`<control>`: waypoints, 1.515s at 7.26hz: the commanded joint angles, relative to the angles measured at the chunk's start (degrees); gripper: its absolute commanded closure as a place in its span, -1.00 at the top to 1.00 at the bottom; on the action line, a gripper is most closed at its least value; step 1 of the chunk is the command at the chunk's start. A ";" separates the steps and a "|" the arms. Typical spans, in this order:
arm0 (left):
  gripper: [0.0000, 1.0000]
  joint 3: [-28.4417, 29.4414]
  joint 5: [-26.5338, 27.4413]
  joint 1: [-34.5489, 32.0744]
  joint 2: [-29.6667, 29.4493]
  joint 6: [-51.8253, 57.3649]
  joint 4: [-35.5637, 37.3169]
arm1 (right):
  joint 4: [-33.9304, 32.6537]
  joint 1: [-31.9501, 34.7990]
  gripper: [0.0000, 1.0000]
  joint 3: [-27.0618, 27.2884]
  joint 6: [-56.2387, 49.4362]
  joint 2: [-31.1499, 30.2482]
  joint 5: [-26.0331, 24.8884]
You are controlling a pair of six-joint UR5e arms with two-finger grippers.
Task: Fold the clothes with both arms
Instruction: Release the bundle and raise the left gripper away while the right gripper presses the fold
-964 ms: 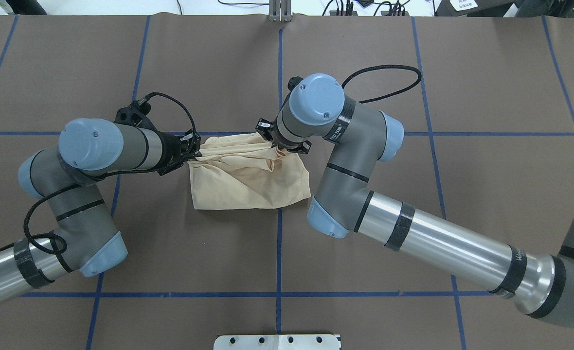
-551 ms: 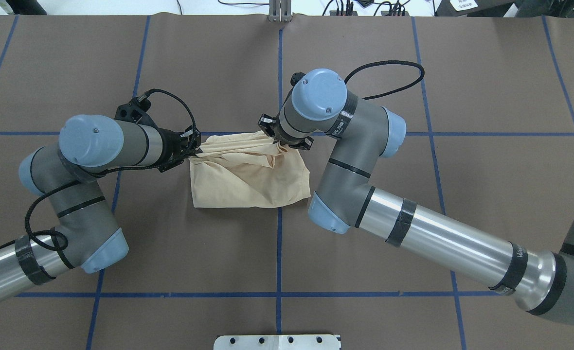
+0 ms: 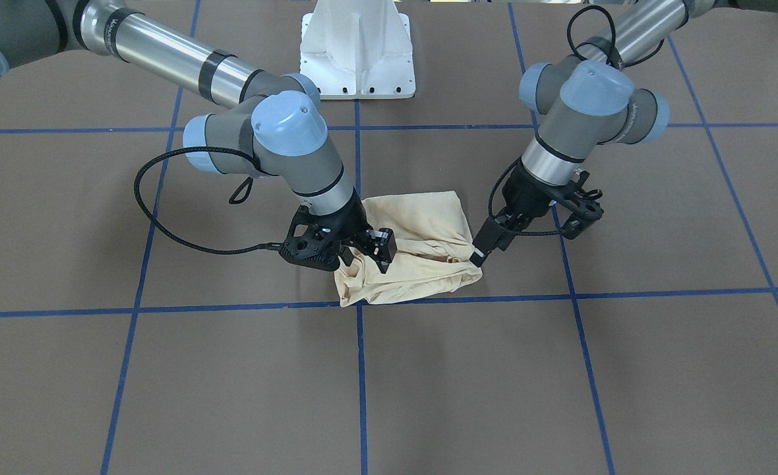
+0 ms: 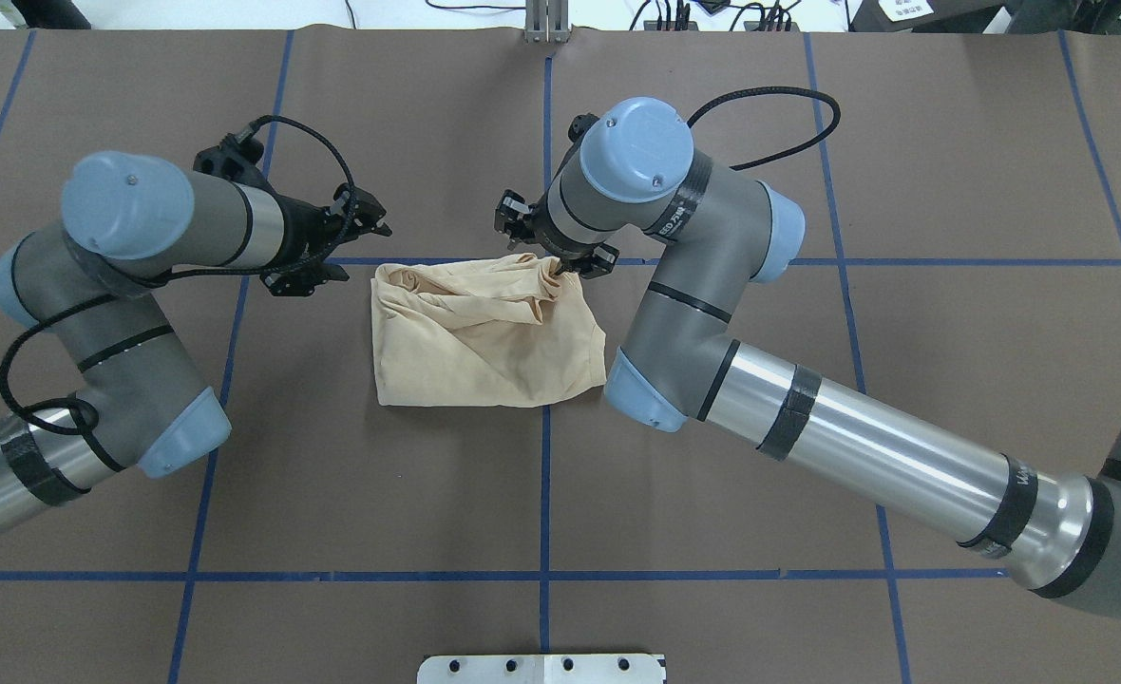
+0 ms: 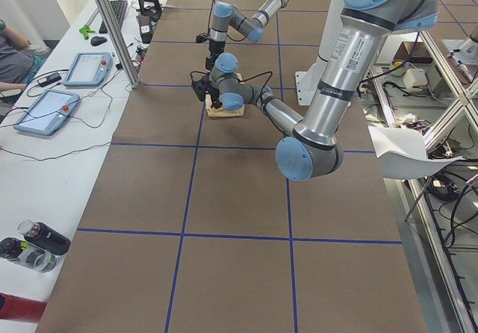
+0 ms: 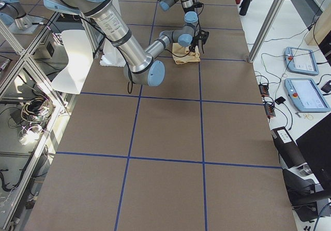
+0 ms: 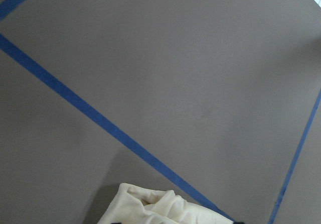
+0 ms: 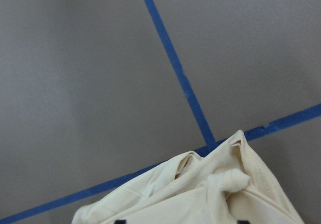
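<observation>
The cream long-sleeved T-shirt [image 4: 484, 332] was sitting as a rumpled, roughly folded bundle on the brown table [image 4: 807, 456]. It sat near the middle, right by where the blue tape lines [image 4: 543, 494] crossed. The right gripper [image 4: 558, 267] was above the bundle's far right corner, fingers open. The left gripper [image 4: 356, 245] hung just off the far left corner, fingers spread, not touching the fabric.
</observation>
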 commanded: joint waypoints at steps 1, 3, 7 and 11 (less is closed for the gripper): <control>1.00 -2.69 -1.90 -1.89 0.74 1.95 1.38 | -2.68 -1.31 0.99 4.03 0.00 0.14 -0.05; 1.00 -6.37 -2.16 -2.06 3.09 2.73 2.97 | -12.84 -8.23 0.41 6.41 -2.79 2.15 -8.09; 1.00 -9.12 -2.51 -2.85 7.15 7.66 2.97 | -17.91 -11.52 -0.37 4.32 -18.08 3.57 -12.36; 1.00 -9.64 -2.42 -2.85 8.99 7.66 2.53 | -16.86 -8.63 -0.37 -3.13 -23.72 6.10 -12.71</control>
